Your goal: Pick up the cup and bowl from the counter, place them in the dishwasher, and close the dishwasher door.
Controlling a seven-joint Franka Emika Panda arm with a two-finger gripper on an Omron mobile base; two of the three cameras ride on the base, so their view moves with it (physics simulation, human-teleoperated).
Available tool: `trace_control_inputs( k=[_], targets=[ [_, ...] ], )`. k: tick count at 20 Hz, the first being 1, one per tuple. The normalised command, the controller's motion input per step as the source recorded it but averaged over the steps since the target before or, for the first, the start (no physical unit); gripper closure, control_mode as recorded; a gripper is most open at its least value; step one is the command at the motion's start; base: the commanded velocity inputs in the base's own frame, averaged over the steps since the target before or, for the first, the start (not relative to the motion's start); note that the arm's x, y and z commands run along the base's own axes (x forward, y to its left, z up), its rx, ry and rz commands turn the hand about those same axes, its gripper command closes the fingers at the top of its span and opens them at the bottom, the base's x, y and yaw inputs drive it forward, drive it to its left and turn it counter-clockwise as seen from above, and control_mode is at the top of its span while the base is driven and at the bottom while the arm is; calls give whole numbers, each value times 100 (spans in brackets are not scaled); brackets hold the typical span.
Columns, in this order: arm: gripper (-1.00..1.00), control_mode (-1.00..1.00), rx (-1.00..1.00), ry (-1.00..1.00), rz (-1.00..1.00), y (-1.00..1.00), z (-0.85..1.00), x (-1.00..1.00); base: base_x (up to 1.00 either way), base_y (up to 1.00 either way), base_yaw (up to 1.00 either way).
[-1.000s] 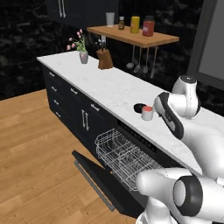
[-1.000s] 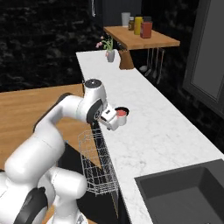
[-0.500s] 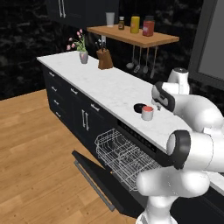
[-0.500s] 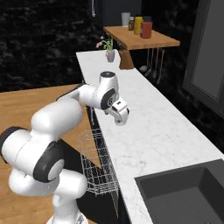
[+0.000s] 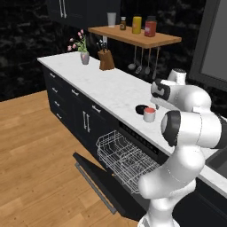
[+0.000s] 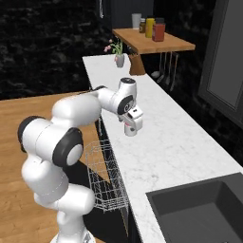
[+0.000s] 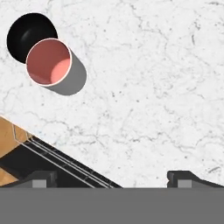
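Note:
The cup (image 5: pixel 150 114), light-sided with a red top, stands on the white marble counter (image 5: pixel 111 88) right beside the black bowl (image 5: pixel 142 109). In the hand view the cup (image 7: pixel 49 61) and the bowl (image 7: pixel 29 33) touch at the upper left, well away from my open gripper (image 7: pixel 111 179), which has the counter's edge and part of the dishwasher rack between its fingertips (image 7: pixel 43 177). From the right base view my gripper (image 6: pixel 130 132) points down over the counter's front part (image 6: pixel 166 142). Below, the dishwasher has its white wire rack (image 5: pixel 126 159) pulled out and its door (image 5: pixel 95 181) folded down.
A knife block (image 5: pixel 105 60) and a flower vase (image 5: pixel 84 56) stand at the counter's far end, under a wooden shelf (image 5: pixel 133 36) with jars and hanging utensils (image 5: pixel 139 62). A dark sink (image 6: pixel 199 209) lies near the base. Black drawers (image 5: pixel 66 95) line the cabinet front.
My arm has swung its elbow up and round while the hand turned and shifted slightly along the counter. Cup and bowl have stayed put. The jaws remain open.

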Motion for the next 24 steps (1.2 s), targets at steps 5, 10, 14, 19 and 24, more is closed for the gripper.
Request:
trace_control_inputs(
  k=[5,10,14,19,24],
  targets=[
    [-100,-100,4,3,-1,0,-26,39,0,0,0],
    [-100,-100,1,2,0,0,-27,35,0,0,0],
    [-100,-100,0,0,0,0,-29,38,0,0,0],
    [-100,-100,0,0,0,0,-30,40,0,0,0],
    [-100,-100,0,0,0,-4,-23,41,0,0,0]
  ],
)
